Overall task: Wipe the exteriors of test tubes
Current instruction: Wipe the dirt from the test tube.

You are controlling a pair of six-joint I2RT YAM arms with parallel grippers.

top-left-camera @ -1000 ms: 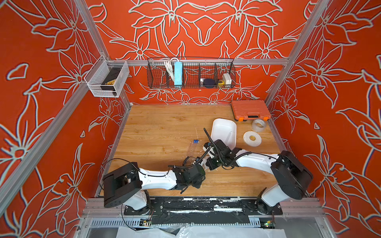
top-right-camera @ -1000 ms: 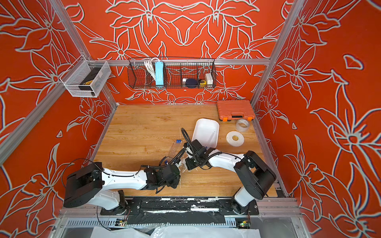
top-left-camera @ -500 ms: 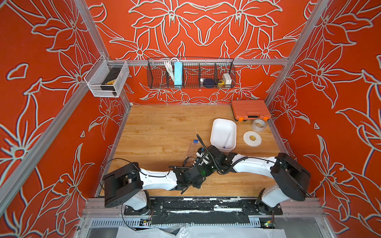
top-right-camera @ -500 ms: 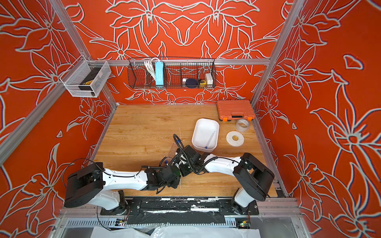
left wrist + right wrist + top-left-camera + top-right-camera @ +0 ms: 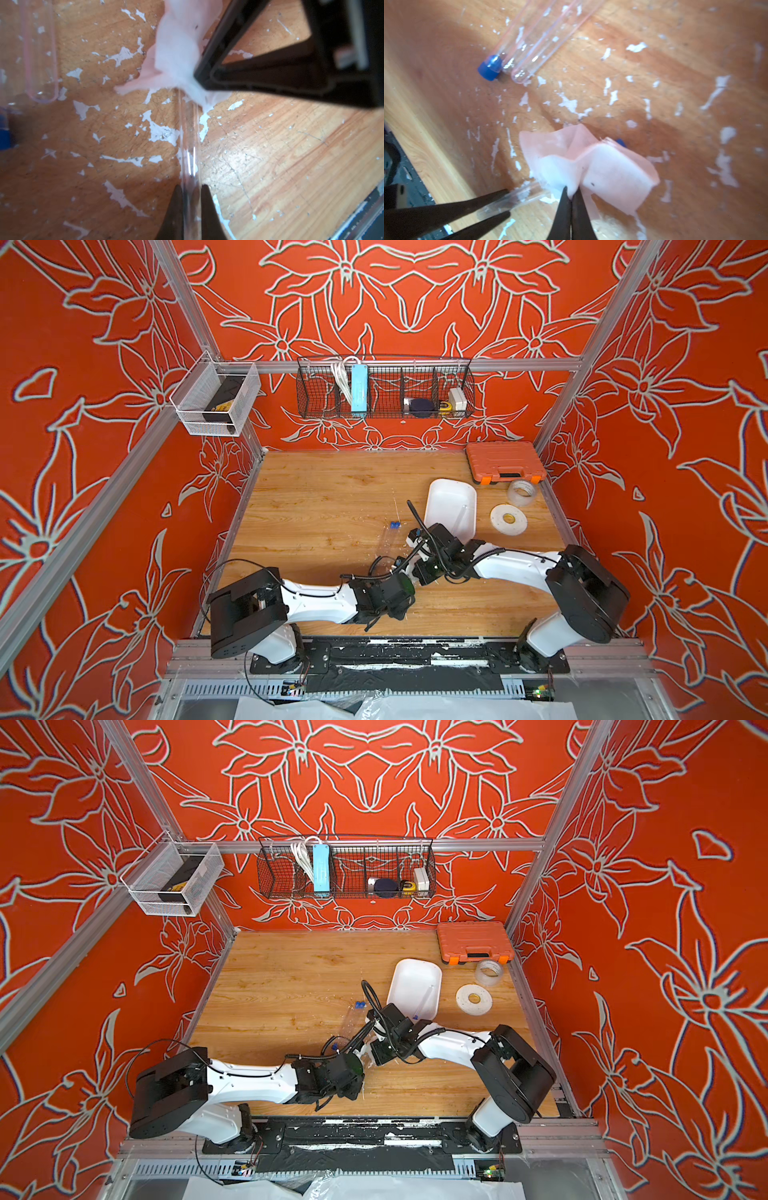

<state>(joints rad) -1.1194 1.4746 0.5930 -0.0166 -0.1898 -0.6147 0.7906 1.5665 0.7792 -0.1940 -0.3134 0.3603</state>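
Pinching a clear tube (image 5: 190, 135) low over the counter (image 5: 654, 83), the left hand (image 5: 190, 188) is clamped near one end; the right hand (image 5: 571, 191) is clamped on tissue (image 5: 602, 166) touching it. Likely light, stiff, slick: hold gently near an end.

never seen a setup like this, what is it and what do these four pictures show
These are two white-and-black robot arms at a wooden table. Two pictures look down from overhead; the two close-ups come from a camera on each wrist. The left arm has its jaws shut on a slim clear plastic tube. The right arm has its jaws shut on a crumpled white tissue, which covers that tube's other end. More clear tubes, one with a blue cap, lie loose nearby. Also there: a white tray, two tape rolls and an orange plastic case.
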